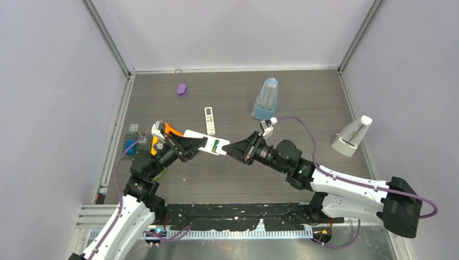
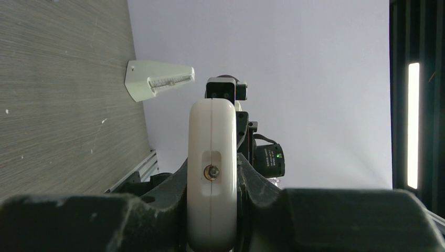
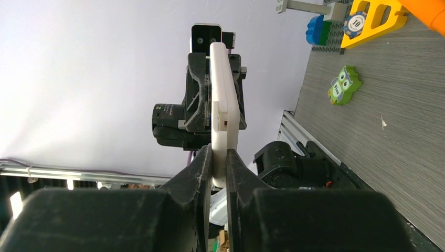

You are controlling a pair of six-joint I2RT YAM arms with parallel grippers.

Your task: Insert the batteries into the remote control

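Note:
A white remote control is held in the air between both grippers, above the table's middle. A short green cell shows in its open slot. My left gripper is shut on the remote's left end, seen end-on in the left wrist view between the fingers. My right gripper is shut on the battery cover, sliding it on over the slot; the remote shows edge-on in the right wrist view. No other batteries are in view.
A second small white remote lies on the table behind. A purple lump is at the back left, a blue transparent case at the back, a white wedge stand at the right. Toy bricks and a green owl lie at the left.

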